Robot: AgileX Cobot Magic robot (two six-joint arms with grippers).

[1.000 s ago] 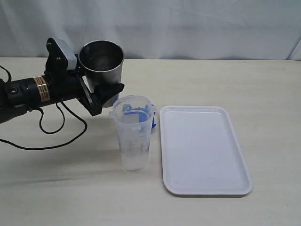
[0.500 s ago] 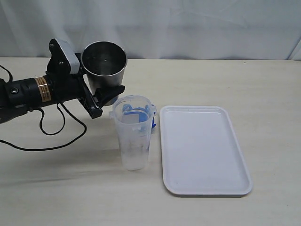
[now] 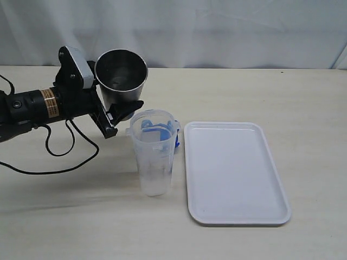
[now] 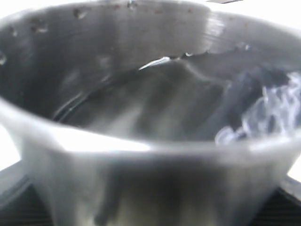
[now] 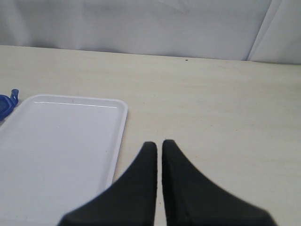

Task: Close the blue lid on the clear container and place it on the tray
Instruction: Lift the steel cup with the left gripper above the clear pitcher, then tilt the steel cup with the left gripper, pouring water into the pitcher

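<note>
The clear container (image 3: 153,154) stands upright and uncovered on the table, just left of the white tray (image 3: 234,172). The blue lid (image 3: 177,141) lies on the table behind the container and shows mostly through its wall; one corner of the lid (image 5: 4,106) also appears in the right wrist view beside the tray (image 5: 56,146). My left gripper (image 3: 120,114) is closed round the base of a grey metal cup (image 3: 121,76), held off the table up-left of the container. The cup (image 4: 150,108) fills the left wrist view. My right gripper (image 5: 159,143) is shut and empty above bare table, right of the tray.
A black cable (image 3: 59,157) loops on the table under the left arm. A white curtain (image 3: 217,32) hangs behind the table's far edge. The right arm does not show in the exterior view.
My left gripper has turned the metal cup slightly in place. The container, lid and tray have not moved.
</note>
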